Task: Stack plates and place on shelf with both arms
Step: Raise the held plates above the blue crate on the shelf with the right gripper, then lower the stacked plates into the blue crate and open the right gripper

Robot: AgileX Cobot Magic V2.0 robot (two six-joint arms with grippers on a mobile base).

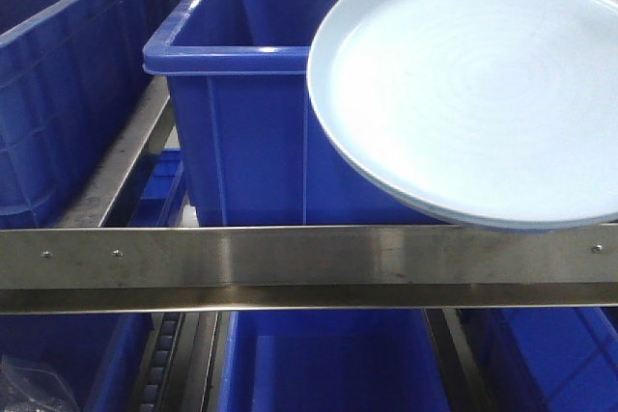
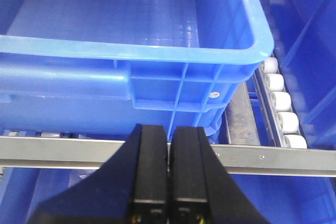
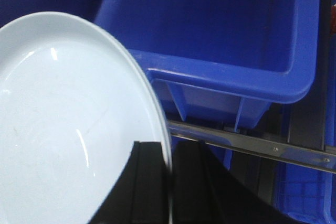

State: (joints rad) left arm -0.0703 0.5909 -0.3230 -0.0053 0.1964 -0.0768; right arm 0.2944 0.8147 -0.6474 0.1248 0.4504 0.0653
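At the left of the front view stands a row of blue crates [image 1: 58, 94] on a steel-framed roller shelf, whose front rail [image 1: 309, 256] crosses the full width, with further blue bins on the level below. The left gripper [image 2: 169, 182] appears only in its own wrist view: its fingers [image 2: 149, 166] are pressed together with nothing between them, poised just before the rail and facing a blue crate [image 2: 131, 56] whose interior is bare; white rollers [image 2: 281, 100] show at that crate's right. Moving rightward, the central crate [image 1: 241, 132] sits behind the rail, and in front of it, to the right, the plates [image 1: 473, 84] are carried in the air, tilted, above the rail. A second rim line under the lower edge suggests two plates nested together, though this cannot be confirmed beyond that edge. In the right wrist view the right gripper [image 3: 170, 182] is pinching the plate rim [image 3: 157, 114], one finger on each side of the edge. Assessment: stacking appears complete and the stack has been brought up to the shelf by the right arm alone; no plate rests on any shelf surface or in a crate. Outstanding: set the stack down, release it, and withdraw both arms. The left arm takes no visible share in supporting the load.
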